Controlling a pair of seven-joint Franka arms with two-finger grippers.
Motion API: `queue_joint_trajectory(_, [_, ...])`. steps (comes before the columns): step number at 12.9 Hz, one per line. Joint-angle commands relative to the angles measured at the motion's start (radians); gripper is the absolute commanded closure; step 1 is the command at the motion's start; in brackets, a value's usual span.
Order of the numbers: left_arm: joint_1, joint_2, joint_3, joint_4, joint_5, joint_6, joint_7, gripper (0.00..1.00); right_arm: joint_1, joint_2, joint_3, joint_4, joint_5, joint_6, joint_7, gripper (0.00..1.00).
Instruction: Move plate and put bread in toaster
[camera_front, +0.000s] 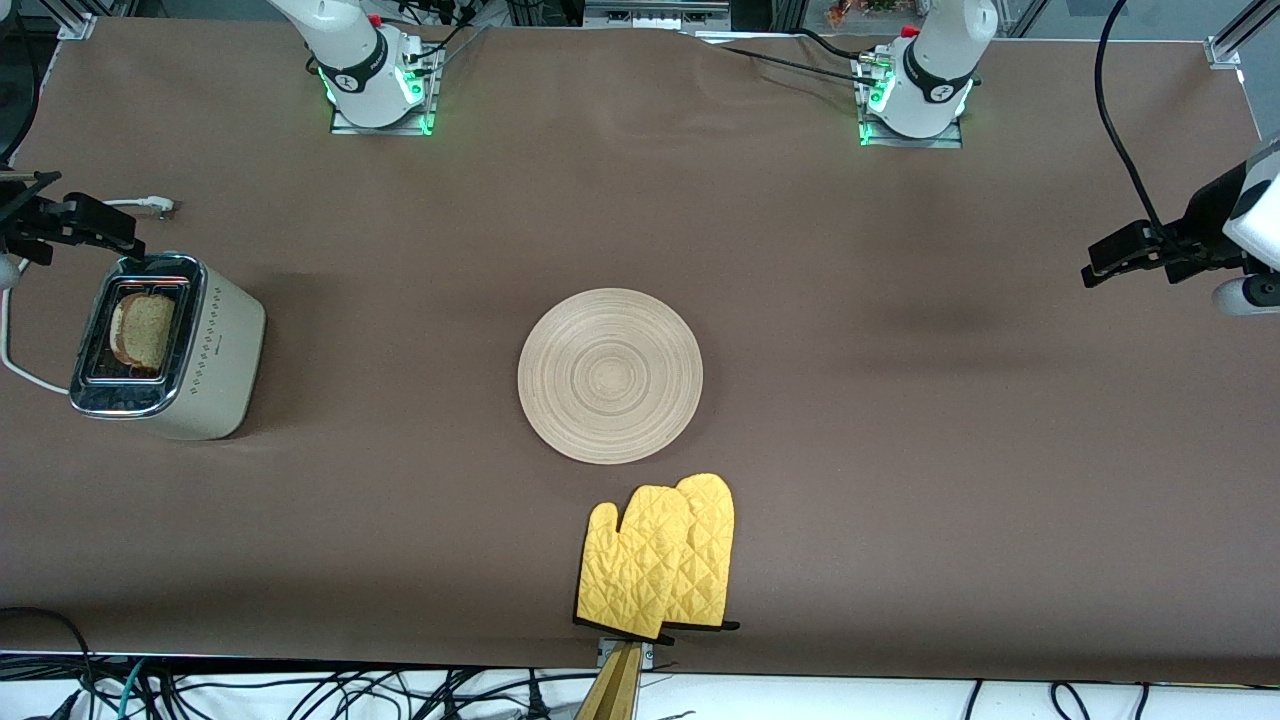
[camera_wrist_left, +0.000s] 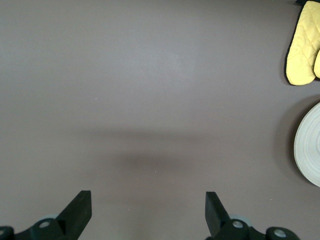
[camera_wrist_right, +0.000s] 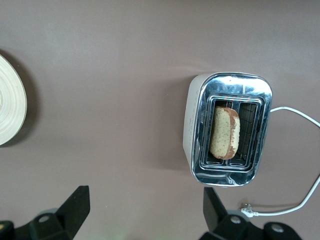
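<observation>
Cream-beige toaster (camera_front: 170, 350) at the right arm's end already holding bread (camera_front: 145, 330) in one slot; plate (camera_front: 610, 375) mid-tabletop (camera_front: 900, 450), bare. Right claw (camera_wrist_right: 145, 210) wide over the toaster, empty. Left claw (camera_wrist_left: 147, 212) wide over bare tabletop, waiting. Seemingly nothing left.

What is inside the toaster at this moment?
One slice of bread stands in one slot of the toaster, its top sticking out. The lower part of the slice is hidden in the slot. The other slot looks empty, though its bottom is not visible.
</observation>
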Motion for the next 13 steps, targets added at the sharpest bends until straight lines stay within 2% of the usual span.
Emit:
queue_joint_trajectory(1, [0.005, 0.006, -0.001, 0.024, 0.0, -0.015, 0.002, 0.0, -0.009, -0.009, 0.018, -0.001, -0.003, 0.004, 0.022, 0.0])
queue_joint_trajectory(4, [0.005, 0.005, 0.0, 0.024, 0.0, -0.015, 0.001, 0.0, 0.008, -0.009, 0.02, 0.001, -0.002, 0.002, 0.111, 0.0])
queue_joint_trajectory(13, [0.005, 0.006, 0.0, 0.026, 0.001, -0.015, -0.001, 0.0, 0.006, -0.006, 0.017, 0.001, -0.005, 0.004, 0.099, 0.0])
